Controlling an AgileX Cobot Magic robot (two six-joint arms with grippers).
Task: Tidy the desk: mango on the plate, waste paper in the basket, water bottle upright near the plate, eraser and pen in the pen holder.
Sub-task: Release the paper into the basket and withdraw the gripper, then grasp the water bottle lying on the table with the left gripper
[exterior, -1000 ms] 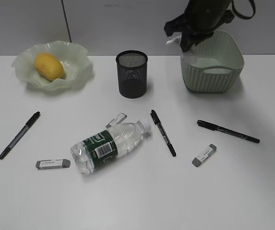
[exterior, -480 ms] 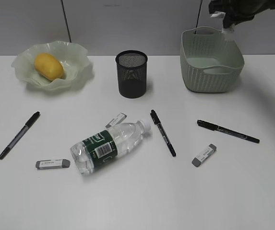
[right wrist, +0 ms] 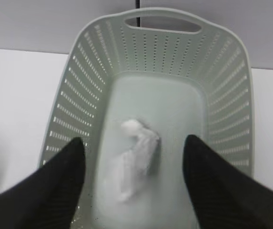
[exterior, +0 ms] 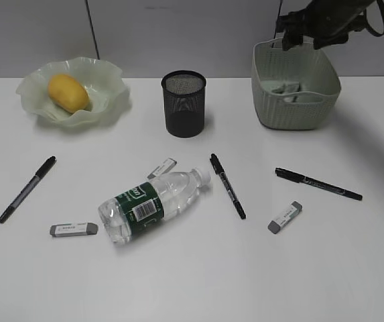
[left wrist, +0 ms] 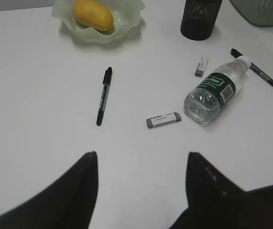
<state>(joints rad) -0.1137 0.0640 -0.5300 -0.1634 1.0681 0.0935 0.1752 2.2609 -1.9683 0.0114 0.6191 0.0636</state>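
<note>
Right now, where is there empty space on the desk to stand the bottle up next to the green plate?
Bare desk lies between the plate and the pen holder. More lies in front of the plate, above the left pen. The middle is crowded: the water bottle, erasers and pens lie close together.

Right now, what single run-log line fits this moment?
right tool: open above basket | paper: in basket | mango: on plate | bottle: lying down | left tool: open, empty
</note>
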